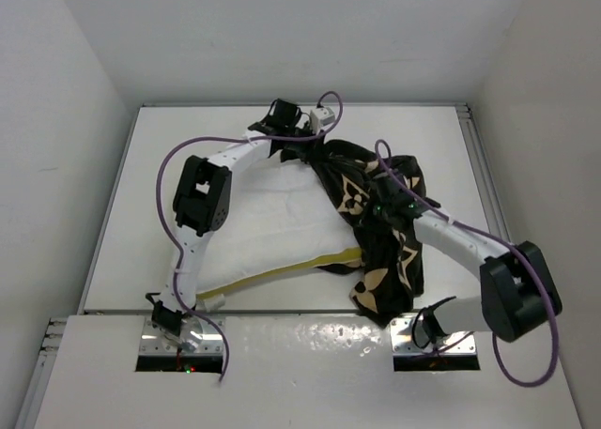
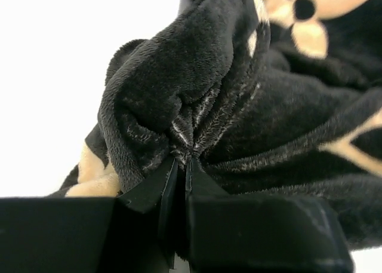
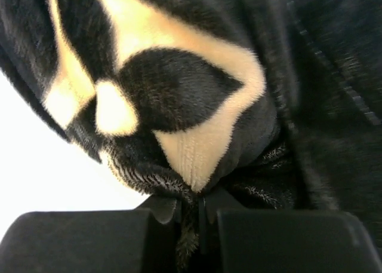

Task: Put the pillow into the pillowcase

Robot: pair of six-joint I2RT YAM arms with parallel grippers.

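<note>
The pillow (image 1: pixel 268 218) lies on the white table (image 1: pixel 178 133), at the middle and left of it, with its yellow band (image 1: pixel 282 271) along the near edge. The pillowcase (image 1: pixel 376 213) is bunched in a dark heap at the right end of the pillow, partly over it and partly on the table. Most of the pillow is uncovered; whether its right end is inside the case, I cannot tell. The left gripper (image 2: pixel 182 164) is at the far corner of the heap, its jaws pressed together on a fold of the black fabric. The right gripper (image 3: pixel 200 201) is in the middle of the heap, and its jaws also pinch a fold of the pillowcase, just under a beige printed shape.
</note>
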